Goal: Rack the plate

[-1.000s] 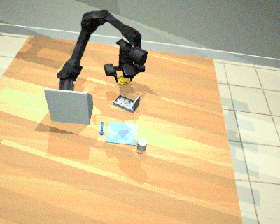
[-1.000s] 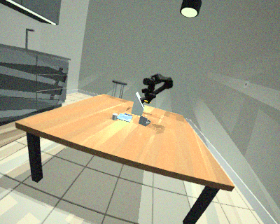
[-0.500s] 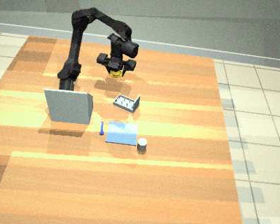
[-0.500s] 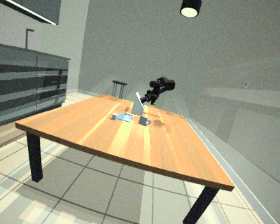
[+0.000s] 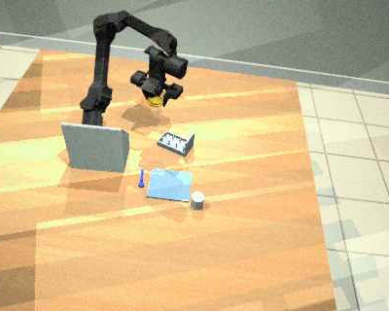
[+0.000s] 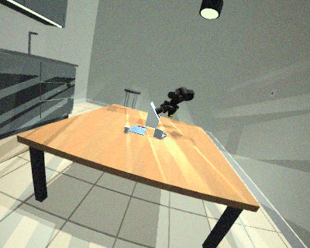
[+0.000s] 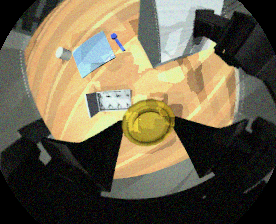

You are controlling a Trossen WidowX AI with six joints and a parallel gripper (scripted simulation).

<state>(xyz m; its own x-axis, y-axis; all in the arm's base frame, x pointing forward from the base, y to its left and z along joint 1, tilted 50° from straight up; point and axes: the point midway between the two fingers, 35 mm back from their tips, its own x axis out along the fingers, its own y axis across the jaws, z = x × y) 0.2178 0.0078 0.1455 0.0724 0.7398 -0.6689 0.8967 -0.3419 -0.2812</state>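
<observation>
Plate [image 5: 156, 101] [image 6: 170, 115] [image 7: 148, 122] shows its round face (only a speck in exterior).

Table [image 5: 250, 233] [image 6: 125, 151] [image 7: 54, 65] cut off by top view's lower edge; arm base hidden behind panel.
</observation>
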